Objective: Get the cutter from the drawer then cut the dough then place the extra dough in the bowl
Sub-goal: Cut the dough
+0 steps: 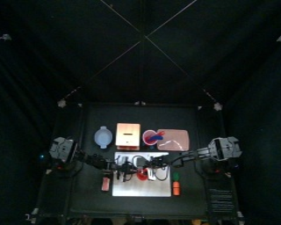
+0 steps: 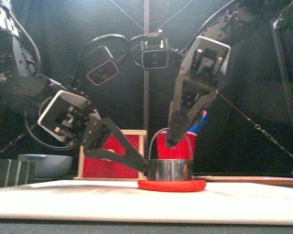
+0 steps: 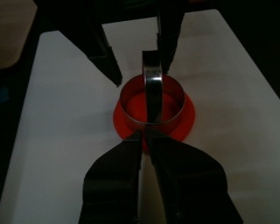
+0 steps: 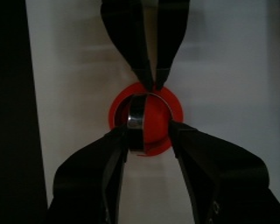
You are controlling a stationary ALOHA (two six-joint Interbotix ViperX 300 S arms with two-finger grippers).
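The round metal cutter (image 2: 171,170) stands on the red dough disc (image 2: 171,185) on the white cutting board (image 2: 63,196). My left gripper (image 2: 146,164) reaches in low from the left and is shut on the cutter's near wall (image 3: 152,96). My right gripper (image 2: 176,135) comes down from above, its jaws open over the cutter. A rim of dough (image 4: 122,103) shows all around the cutter. In the top view both grippers meet over the board (image 1: 140,180) near its back edge.
Behind the board stand the blue-grey bowl (image 1: 103,136), the pale wooden box (image 1: 126,136) with its red drawer front (image 2: 113,155), and the pink tray (image 1: 169,138). A red cup (image 2: 193,142) with a blue knife (image 2: 201,119) stands just behind the cutter.
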